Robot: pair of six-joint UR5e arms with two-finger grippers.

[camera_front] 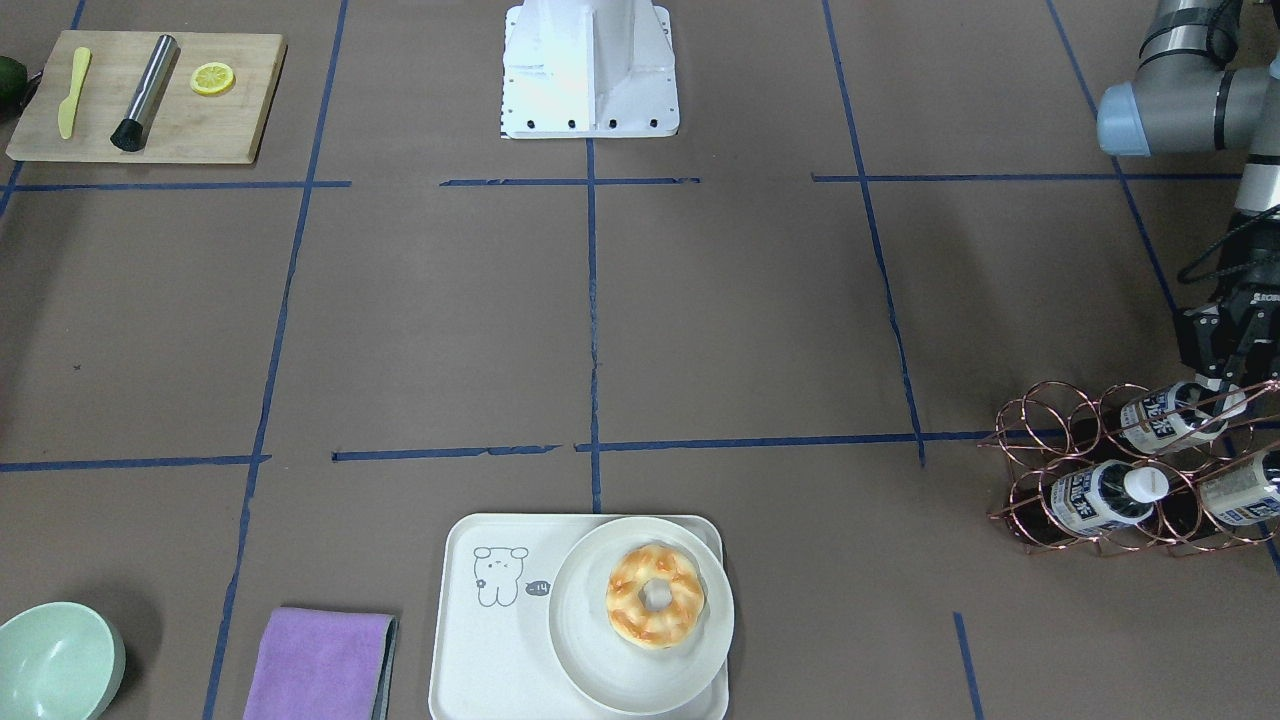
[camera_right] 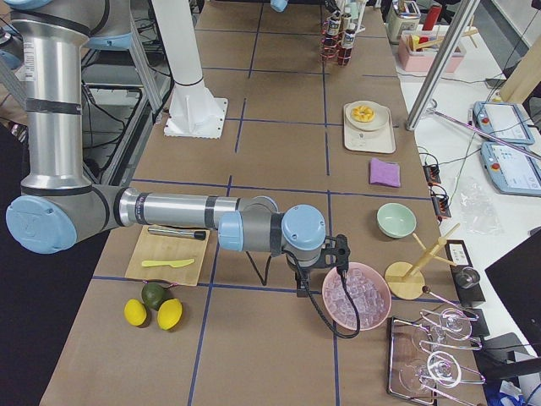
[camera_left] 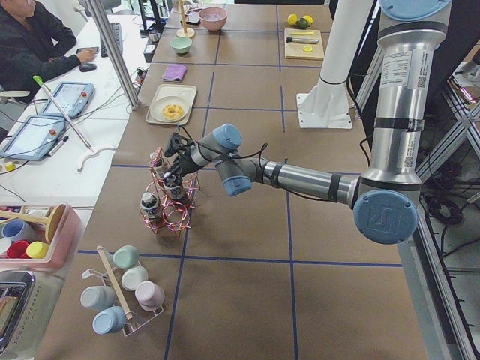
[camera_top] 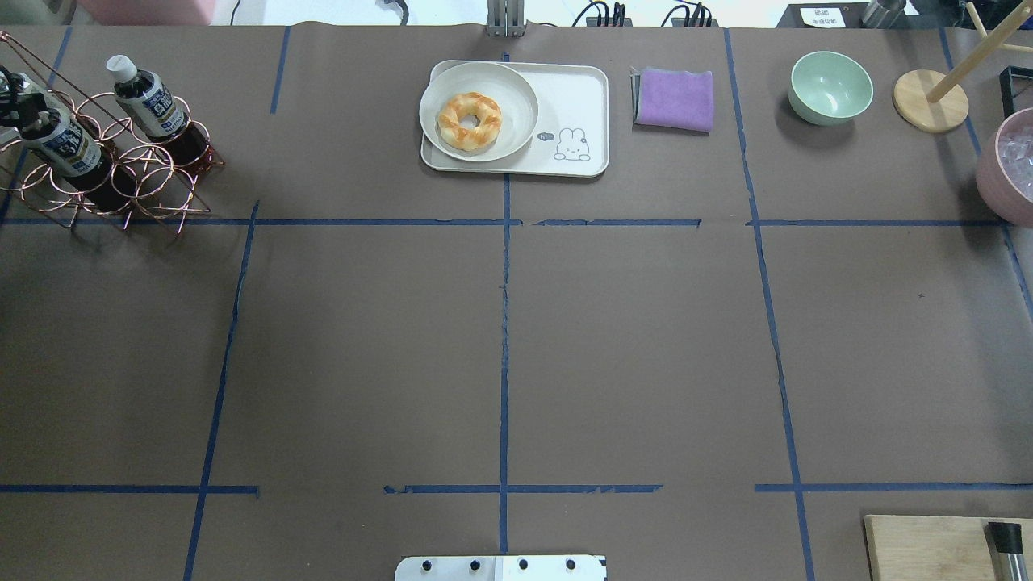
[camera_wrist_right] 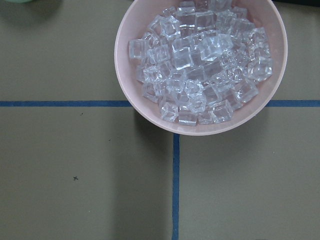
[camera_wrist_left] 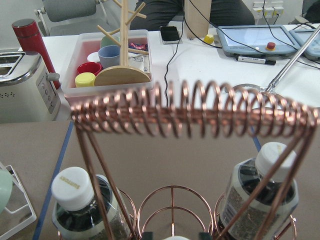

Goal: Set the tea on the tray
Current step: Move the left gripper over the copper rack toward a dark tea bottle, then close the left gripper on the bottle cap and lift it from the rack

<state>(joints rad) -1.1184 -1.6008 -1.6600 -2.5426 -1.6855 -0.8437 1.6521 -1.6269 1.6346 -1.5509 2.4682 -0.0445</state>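
Though overhead crops it beside the rack (camera_top: pixel 113 173), your wrist view logs left gripper (camera_wrist_left: pixel 173 235) parted astride tea (camera_front: pixel 1170 418) cap; right gripper (camera_right: pixel 298 292): cannot tell.

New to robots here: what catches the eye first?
A copper wire rack of small clear dark-tea bottles stands at the table's left end, the left gripper at it. A glazed ring doughnut lies on a round cream plate on the cream-white tray; a pink bowl of ice cubes sits far right.

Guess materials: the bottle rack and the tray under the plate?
Rack: metal wire, glossy copper-coloured finish; thin bent loops catch glints. Tray: probably moulded plastic or melamine, matte cream; rounded corners, raised rim, printed bear.
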